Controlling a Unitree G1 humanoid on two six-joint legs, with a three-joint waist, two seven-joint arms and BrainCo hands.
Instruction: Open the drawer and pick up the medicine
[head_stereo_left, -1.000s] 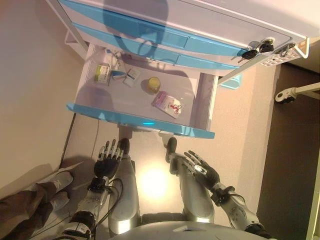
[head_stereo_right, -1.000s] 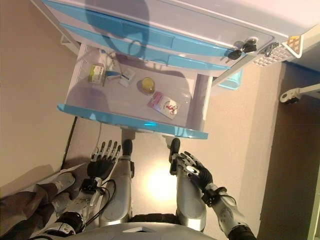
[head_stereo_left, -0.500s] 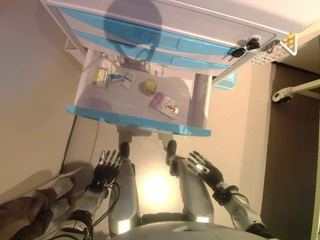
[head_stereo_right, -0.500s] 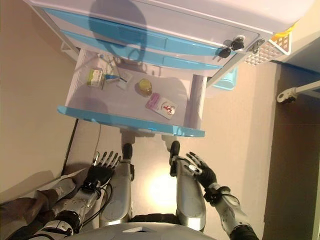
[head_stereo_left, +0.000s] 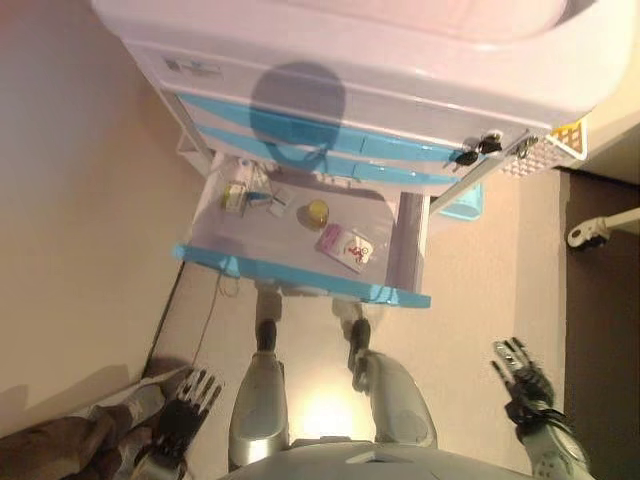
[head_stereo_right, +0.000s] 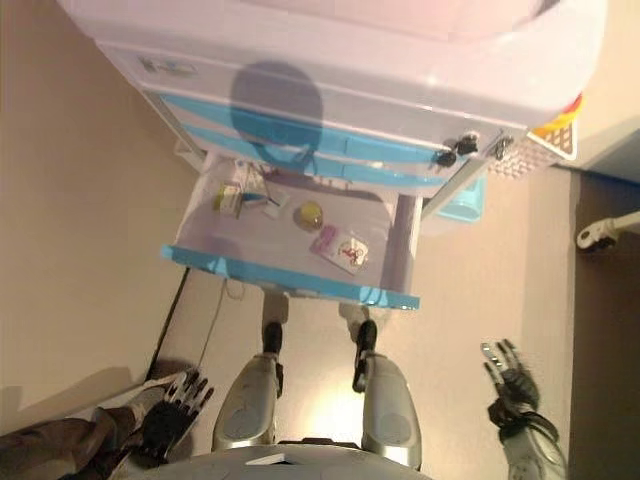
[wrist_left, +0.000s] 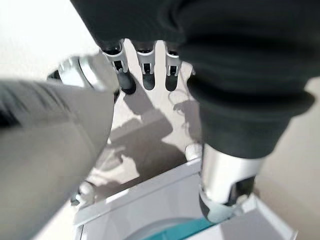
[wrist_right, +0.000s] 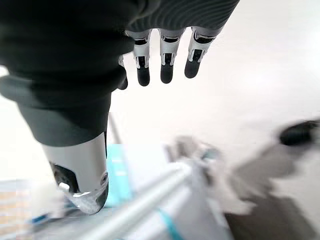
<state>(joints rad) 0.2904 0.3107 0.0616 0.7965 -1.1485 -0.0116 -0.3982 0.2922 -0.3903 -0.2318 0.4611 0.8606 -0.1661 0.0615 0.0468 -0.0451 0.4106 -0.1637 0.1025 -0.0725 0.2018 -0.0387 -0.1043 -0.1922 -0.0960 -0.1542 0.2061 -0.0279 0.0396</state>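
Note:
The white cabinet's lowest blue-fronted drawer (head_stereo_left: 300, 281) stands pulled out. Inside it lie a pink medicine packet (head_stereo_left: 346, 247), a round yellow jar (head_stereo_left: 317, 211), a green and white box (head_stereo_left: 235, 196) and a small blue and white pack (head_stereo_left: 276, 206). My left hand (head_stereo_left: 186, 424) hangs low at the left, fingers (wrist_left: 144, 71) straight, holding nothing. Far off at the lower right, my right hand (head_stereo_left: 523, 383) is also open and empty, its fingers (wrist_right: 166, 64) spread over bare floor. Both hands are well short of the drawer.
Two shut blue drawers (head_stereo_left: 330, 150) sit above the open one. Keys (head_stereo_left: 472, 154) hang at the cabinet's right corner beside a white side basket (head_stereo_left: 545, 156). A person's legs (head_stereo_left: 60, 452) show at the lower left. A caster wheel (head_stereo_left: 584, 233) stands at the right.
The whole picture has shifted, so the cabinet looks smaller and farther. Both hands have swung outward, away from the drawer front. The drawer's contents lie as before.

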